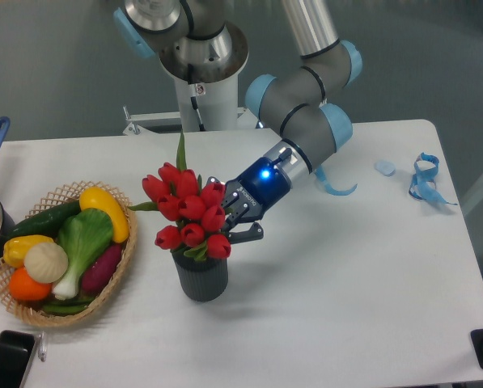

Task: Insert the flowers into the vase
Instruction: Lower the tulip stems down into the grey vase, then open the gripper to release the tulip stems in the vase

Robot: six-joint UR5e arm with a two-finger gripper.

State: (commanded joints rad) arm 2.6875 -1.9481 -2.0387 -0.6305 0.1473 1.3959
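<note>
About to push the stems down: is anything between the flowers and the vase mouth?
Nothing visible blocks it. The flowers sit directly above the vase, their lowest blooms and leaves hiding its mouth, so stem entry cannot be confirmed. The gripper is at the bunch's right side, clear of the rim. The basket stands apart, left of the vase.

Arm reaches down from upper centre, elbow bent, forearm angled down-left, wrist showing a blue light. Pincer point(235, 220) points left and slightly down, well above the bench; its 2 fingers point(246, 234) look closed in, tips partly hidden.
</note>
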